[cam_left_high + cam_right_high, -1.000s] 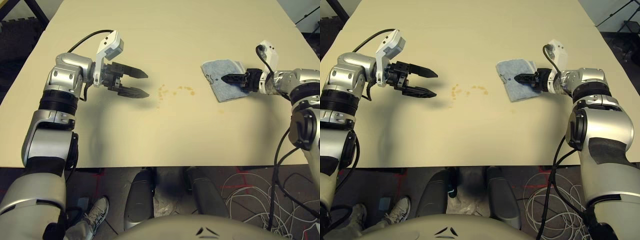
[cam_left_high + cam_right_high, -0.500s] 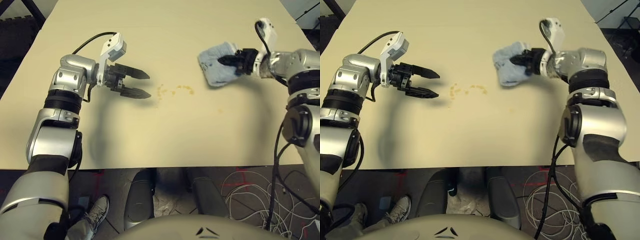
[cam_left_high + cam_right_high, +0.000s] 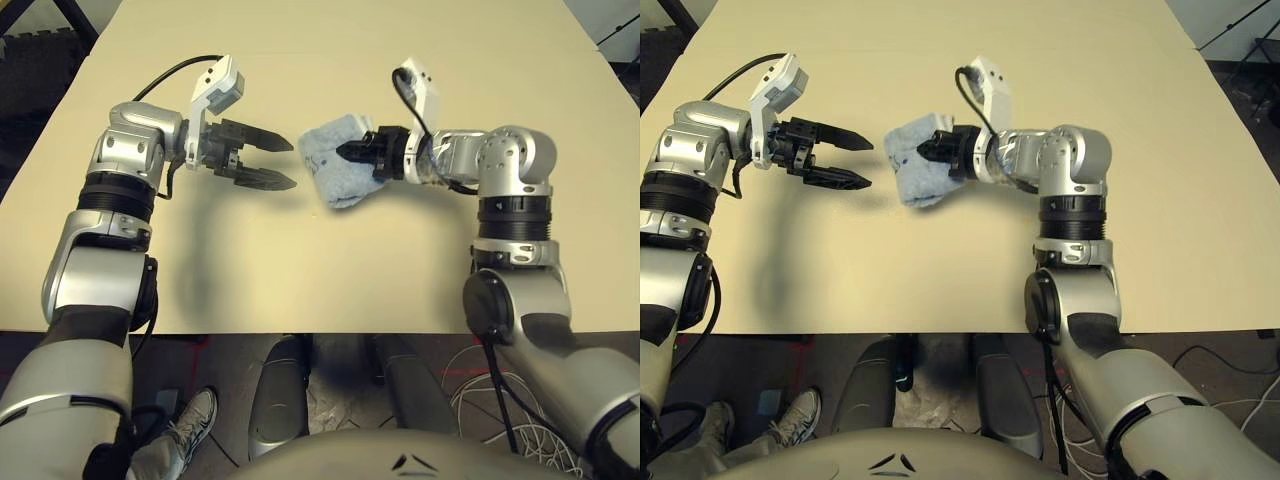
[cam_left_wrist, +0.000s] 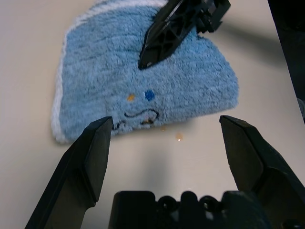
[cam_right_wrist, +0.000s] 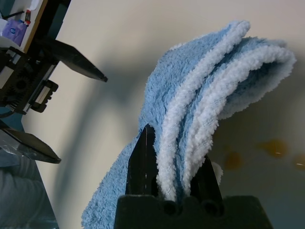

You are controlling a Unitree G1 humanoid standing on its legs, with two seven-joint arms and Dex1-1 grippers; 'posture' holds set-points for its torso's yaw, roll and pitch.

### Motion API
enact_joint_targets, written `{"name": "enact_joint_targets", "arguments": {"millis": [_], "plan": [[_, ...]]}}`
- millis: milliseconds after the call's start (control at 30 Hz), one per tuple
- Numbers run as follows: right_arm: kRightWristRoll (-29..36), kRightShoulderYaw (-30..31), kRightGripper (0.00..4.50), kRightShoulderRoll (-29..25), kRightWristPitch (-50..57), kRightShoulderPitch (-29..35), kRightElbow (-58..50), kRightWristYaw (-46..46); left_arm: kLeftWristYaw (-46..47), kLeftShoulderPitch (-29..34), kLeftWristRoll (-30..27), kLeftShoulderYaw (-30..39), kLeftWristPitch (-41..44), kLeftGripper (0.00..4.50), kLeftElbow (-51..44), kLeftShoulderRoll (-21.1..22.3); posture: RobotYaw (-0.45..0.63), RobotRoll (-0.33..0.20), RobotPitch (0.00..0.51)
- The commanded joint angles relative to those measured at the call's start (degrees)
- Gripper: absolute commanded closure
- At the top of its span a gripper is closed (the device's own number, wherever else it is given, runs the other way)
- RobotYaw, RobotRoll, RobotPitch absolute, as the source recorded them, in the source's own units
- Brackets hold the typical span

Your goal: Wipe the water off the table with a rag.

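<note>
**End effector clamped on rag, poised over the spill**

Right end effector (image 3: pixel 352 153) seen clenched on the rag (image 3: pixel 328 172), folded layers pinched between the black fingers (image 5: pixel 143 164), as the right wrist view showed. Rag held at the middle of the surface (image 3: pixel 420 270), part of it down on or just above the top; which of the two could not be told. Left end effector (image 3: pixel 278 162) hovering just beside the rag, jaws spread wide, holding nothing.

Water (image 5: pixel 271 148) visible as yellowish drops on the surface right beside the rag's hanging fold, with one more speck (image 4: pixel 179 136) just off the rag's printed edge.

Judged risks: pinch taken on a narrow strip of cloth, so a hard drag could pull the rag free or bunch it and skip the drops. Stroke toward the left end effector could bring the two together, given how near they stood. Drops at the rag's edge could be smeared rather than soaked up if the cloth rode on its fold.
</note>
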Motion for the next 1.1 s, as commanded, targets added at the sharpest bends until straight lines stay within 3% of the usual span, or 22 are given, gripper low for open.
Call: {"name": "enact_joint_targets", "arguments": {"millis": [33, 367, 700, 1100], "plan": [[1.26, 1.72, 4.47, 0.95, -0.46, 1.36, -0.90, -0.93, -0.49, 0.43, -0.74, -1.05, 0.32, 0.00, -0.48, 0.57, 0.03, 0.000, 0.225], [-0.94, 5.11, 4.47, 0.34, -7.96, 3.35, 6.86, -3.10, -0.49, 0.09, -0.25, -0.81, 0.58, 0.00, 0.24, -0.55, 0.02, 0.000, 0.246], [-0.91, 6.10, 4.47, -1.59, -7.51, 7.27, 3.15, -5.51, -0.49, -1.23, 1.01, -0.32, -0.62, 0.00, 2.52, -2.15, 0.00, 0.000, 0.241], [-0.26, 0.49, 4.47, -16.39, -4.01, 10.35, 0.97, -5.79, -0.49, -1.58, 1.95, -0.90, -2.79, 0.00, 4.61, -3.20, -0.03, 0.000, 0.236]]}}
